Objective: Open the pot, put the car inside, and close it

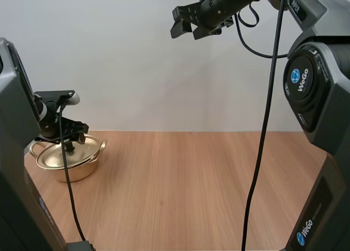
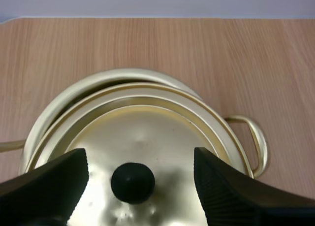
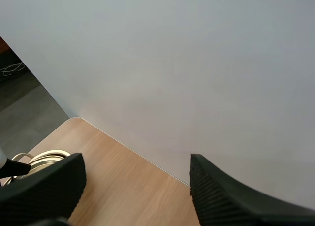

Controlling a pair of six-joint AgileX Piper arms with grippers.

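— Where's the pot [image 1: 70,159]?
— Left edge of the table [image 1: 191,196], lid [image 2: 147,132] on. The left gripper [image 2: 140,159] straddles the black knob [image 2: 133,182], wide open, rising away from it.
— And the right gripper [image 1: 188,25]?
— High, out of the way, open, empty.

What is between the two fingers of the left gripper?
The black knob of the lid; the left wrist view shows the open left gripper straddling it, not touching.

Pale wooden counter [image 1: 191,191] with fine straight grain, meeting a plain white wall [image 1: 120,59] at the back.
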